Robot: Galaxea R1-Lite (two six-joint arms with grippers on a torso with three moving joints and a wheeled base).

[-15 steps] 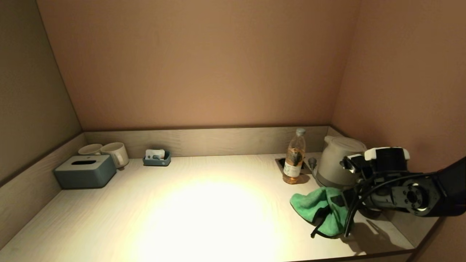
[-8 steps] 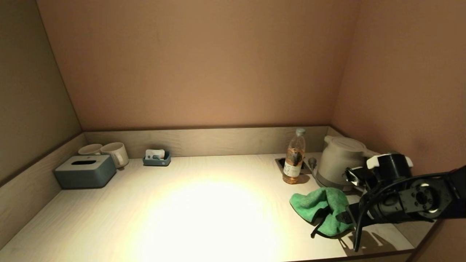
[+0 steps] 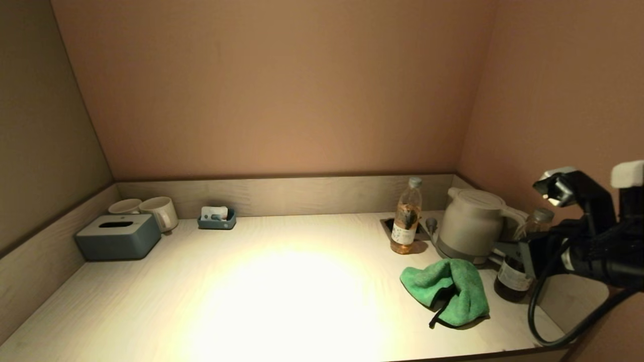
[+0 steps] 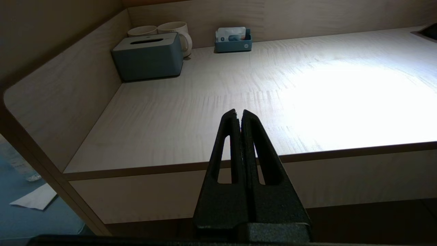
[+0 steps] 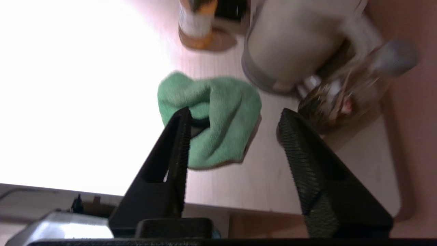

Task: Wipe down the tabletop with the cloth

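The green cloth (image 3: 448,290) lies crumpled on the pale wooden tabletop (image 3: 282,286) at the right, in front of the kettle. It also shows in the right wrist view (image 5: 222,112). My right arm (image 3: 593,246) is raised at the far right edge, clear of the cloth. My right gripper (image 5: 234,114) is open and empty, hovering to the right of the cloth without touching it. My left gripper (image 4: 238,112) is shut and empty, raised in front of the table's front edge on the left side.
A white kettle (image 3: 468,223), a clear bottle (image 3: 406,216) and a dark bottle (image 3: 510,274) stand at the back right. A grey tissue box (image 3: 118,236), two mugs (image 3: 160,211) and a small blue tray (image 3: 217,218) stand at the back left. Walls close three sides.
My right gripper has let go of the cloth and drawn back up and to the right. The cloth stays on the table, and the dark bottle has come into view.
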